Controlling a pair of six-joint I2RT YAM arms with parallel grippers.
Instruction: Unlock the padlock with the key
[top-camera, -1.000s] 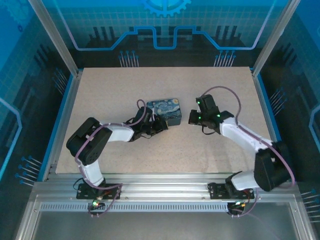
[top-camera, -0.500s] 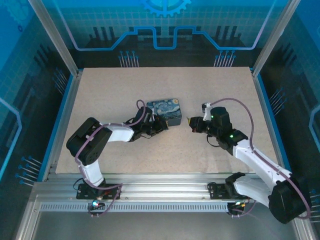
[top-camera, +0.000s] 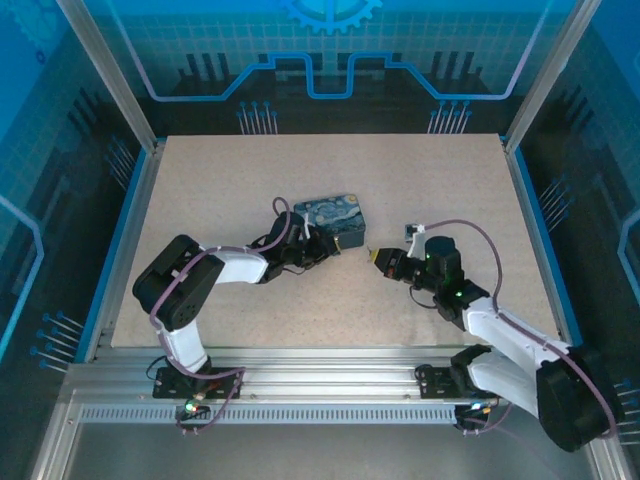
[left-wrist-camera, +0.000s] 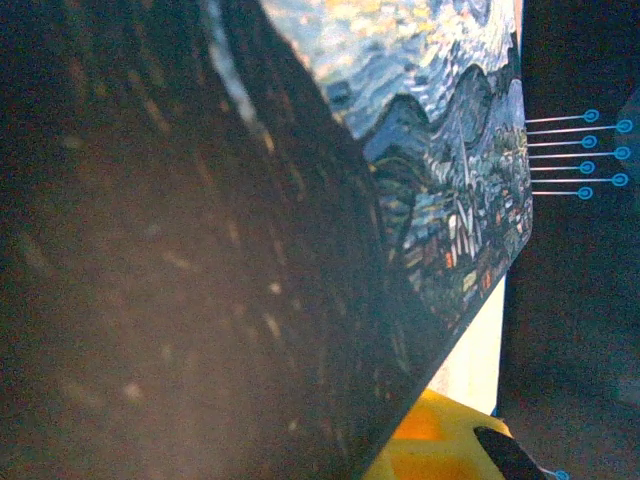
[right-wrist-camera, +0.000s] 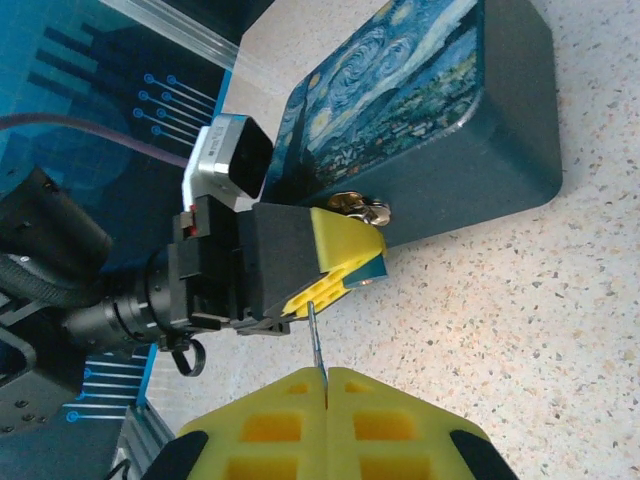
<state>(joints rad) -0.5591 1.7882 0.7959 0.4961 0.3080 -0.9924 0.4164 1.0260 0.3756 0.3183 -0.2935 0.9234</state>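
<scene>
The blue-and-yellow swirl-painted tin box (top-camera: 335, 220) stands mid-table. At its front wall hangs the small silvery padlock (right-wrist-camera: 364, 208). My left gripper (right-wrist-camera: 374, 262) is shut on the padlock, and a grey-teal bit pokes out between its yellow fingertips. In the top view the left gripper (top-camera: 325, 245) lies against the box's near left corner. My right gripper (right-wrist-camera: 326, 378) is shut on the key (right-wrist-camera: 315, 335), whose thin dark blade points up at the left gripper's fingers, a short gap away. From above, the right gripper (top-camera: 375, 256) sits just right of the box. The box (left-wrist-camera: 450, 150) looms close and blurred in the left wrist view, above one yellow finger (left-wrist-camera: 440, 445).
The speckled beige table (top-camera: 250, 180) is bounded by aluminium posts and blue walls at its sides and back. A metal rail (top-camera: 320, 385) carrying both arm bases runs along the near edge. A purple cable (top-camera: 470, 235) loops above the right arm.
My right arm has swung down and toward the near edge, and its gripper with the key has slid nearer and slightly left toward the left gripper. The left arm has stayed still.
</scene>
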